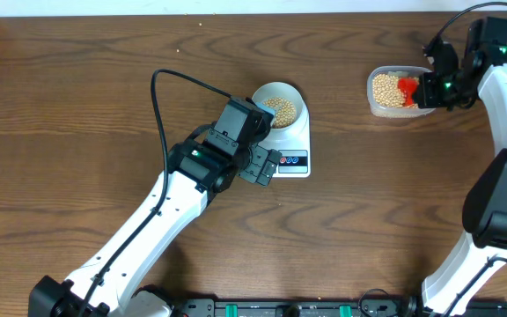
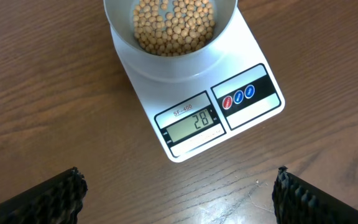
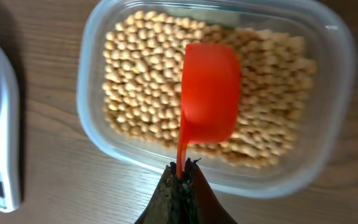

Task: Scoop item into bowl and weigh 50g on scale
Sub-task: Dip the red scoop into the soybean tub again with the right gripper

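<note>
Tan-yellow small round beans (image 2: 174,25) already cover the bottom of the small white bowl (image 2: 166,67), which sits on the white rectangular digital kitchen scale (image 2: 257,118). Its grey display (image 2: 191,121) reads 28, so we judge the weighing a little past halfway: more beans must go in before it shows fifty. Our left gripper (image 2: 179,198) hangs just in front of the scale with its jaws spread wide and nothing between them; the bowl lies beyond the display from it, near but not touched. Our right gripper (image 3: 180,186) is well apart from the scale, over the clear rectangular plastic tub (image 3: 95,56), its jaws pinched tight on the thin handle of the red plastic scoop (image 3: 210,93). The scoop's cup lies over the beans in the tub; we cannot tell whether it rests on them or hovers just above, and we see no beans in it. Left to do, we judge: fill the scoop, carry it over the brown wooden table (image 1: 77,106) to the bowl, and tip in a little at a time.
</note>
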`<state>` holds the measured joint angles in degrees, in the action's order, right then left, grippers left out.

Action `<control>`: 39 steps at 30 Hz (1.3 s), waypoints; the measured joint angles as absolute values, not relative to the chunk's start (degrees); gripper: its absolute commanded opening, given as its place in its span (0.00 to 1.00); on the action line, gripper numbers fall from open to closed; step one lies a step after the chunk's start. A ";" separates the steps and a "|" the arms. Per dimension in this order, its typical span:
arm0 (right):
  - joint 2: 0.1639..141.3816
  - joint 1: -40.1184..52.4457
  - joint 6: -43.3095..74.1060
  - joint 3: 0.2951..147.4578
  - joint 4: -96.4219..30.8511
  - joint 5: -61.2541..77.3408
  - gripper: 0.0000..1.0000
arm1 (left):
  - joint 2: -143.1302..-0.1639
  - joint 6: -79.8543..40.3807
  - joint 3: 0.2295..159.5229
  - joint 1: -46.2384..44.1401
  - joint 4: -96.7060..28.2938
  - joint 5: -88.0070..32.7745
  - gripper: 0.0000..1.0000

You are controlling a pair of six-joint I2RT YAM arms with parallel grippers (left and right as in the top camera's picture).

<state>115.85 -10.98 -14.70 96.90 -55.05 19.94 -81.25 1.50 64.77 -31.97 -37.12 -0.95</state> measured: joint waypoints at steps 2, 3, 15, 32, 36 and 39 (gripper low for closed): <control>116.73 -10.98 -14.55 96.90 -55.05 21.98 0.01 | -81.25 1.50 64.77 -31.97 -37.12 -0.95 0.98; 117.21 -10.98 -14.52 96.90 -55.02 22.90 0.01 | -81.25 1.50 64.77 -31.97 -37.12 -0.95 0.98; 118.89 -14.31 -13.41 96.92 -55.64 30.33 0.01 | -81.25 1.50 64.77 -31.97 -37.10 -0.93 0.98; 118.89 -20.49 -12.97 96.90 -55.57 38.06 0.01 | -81.25 1.50 64.77 -31.97 -37.12 -0.95 0.98; 118.89 -21.45 -12.05 96.90 -55.02 40.86 0.01 | -81.25 1.50 64.77 -31.97 -37.12 -0.95 0.98; 118.89 -23.00 -11.81 96.90 -55.05 43.55 0.01 | -81.25 1.50 64.77 -31.97 -37.10 -0.95 0.98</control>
